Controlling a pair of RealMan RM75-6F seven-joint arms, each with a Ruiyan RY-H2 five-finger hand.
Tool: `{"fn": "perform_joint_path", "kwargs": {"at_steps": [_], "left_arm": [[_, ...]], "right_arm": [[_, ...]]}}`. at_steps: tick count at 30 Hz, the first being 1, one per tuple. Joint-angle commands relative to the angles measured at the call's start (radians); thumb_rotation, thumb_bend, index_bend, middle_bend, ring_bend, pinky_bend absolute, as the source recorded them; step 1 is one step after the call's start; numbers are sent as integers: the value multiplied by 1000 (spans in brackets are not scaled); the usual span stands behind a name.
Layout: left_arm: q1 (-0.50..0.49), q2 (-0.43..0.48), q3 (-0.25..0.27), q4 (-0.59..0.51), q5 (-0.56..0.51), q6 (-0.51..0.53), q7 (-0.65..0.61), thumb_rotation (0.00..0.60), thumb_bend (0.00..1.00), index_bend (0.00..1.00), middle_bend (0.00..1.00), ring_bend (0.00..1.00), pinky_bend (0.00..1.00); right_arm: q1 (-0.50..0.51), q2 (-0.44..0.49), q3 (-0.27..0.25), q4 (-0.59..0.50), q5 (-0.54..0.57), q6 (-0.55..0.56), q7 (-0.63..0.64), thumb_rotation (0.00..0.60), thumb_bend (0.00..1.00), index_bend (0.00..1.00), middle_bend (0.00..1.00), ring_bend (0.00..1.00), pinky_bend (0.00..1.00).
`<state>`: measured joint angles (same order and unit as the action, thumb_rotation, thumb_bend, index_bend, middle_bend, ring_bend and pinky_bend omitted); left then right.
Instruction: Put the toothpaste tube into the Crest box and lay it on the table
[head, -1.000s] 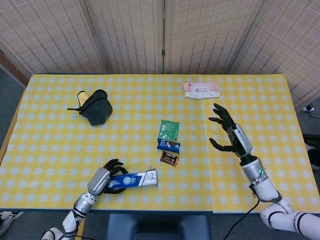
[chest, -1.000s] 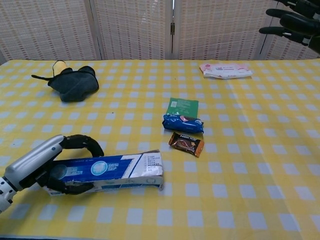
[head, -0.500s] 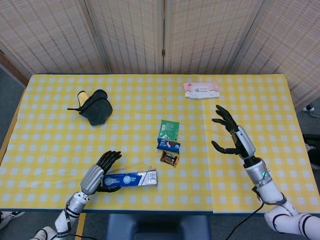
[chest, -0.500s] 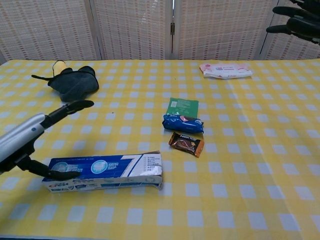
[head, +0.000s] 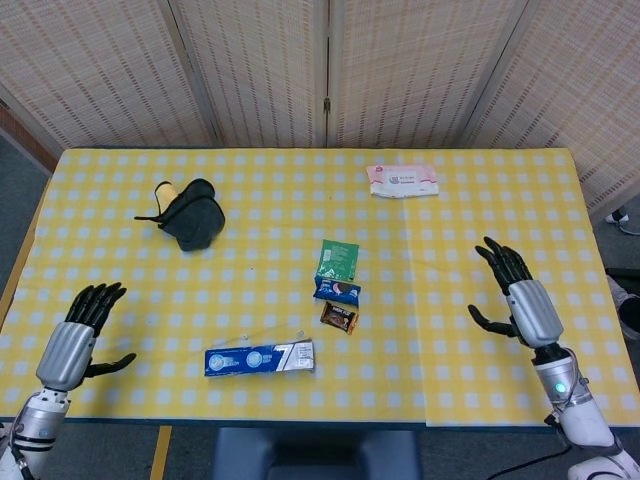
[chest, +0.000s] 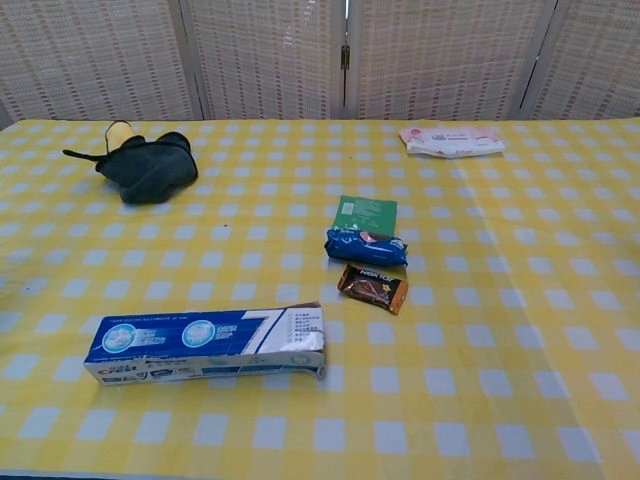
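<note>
Left hand (head: 76, 340) raised off the near-left counter (head: 120, 270) edge, fingers spread, holding nothing; it has let go of the box and pulled back left. Right hand (head: 524, 305) fingers spread and empty, has moved to the near right. Crest box (chest: 205, 343) lies flat near-left, alone. Toothpaste tube not visible. Snack packs (chest: 366, 245) at centre, unmoved.

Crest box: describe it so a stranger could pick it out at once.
Start at the yellow checked table and go to its near edge, left of centre. The Crest box lies flat there, apart from the three snack packets in mid-table. It is the only long blue-and-white carton.
</note>
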<state>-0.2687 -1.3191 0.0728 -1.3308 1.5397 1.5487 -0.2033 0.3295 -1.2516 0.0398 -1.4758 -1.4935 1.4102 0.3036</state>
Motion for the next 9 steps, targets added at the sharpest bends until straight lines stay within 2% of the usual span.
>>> {"fn": "perform_joint_path", "kwargs": {"at_steps": [1,4,7,9], "left_arm": [[60,60,-33,-105,-127,-19,279,600,150,92,67,0,0],[74,95,-47,-175,-166,-34,332,600,147,79,54,0,0],[74,116,-53,-200,-183,-66,335,600,146,70,51,0,0],[73,122,-56,-208,-182,-75,343,600,145,65,49,0,0]], "right_arm": [[-174,40,-54,-112,178,114,-568,600,371,0,0,0,0],[-215,42,-58,-149,197,165,-678,600,371,0,0,0,0],[-237,45,-44,-171,171,217,-676,600,371,0,0,0,0],[-243,52,-43,-179,159,214,-655,600,371,0,0,0,0]]}}
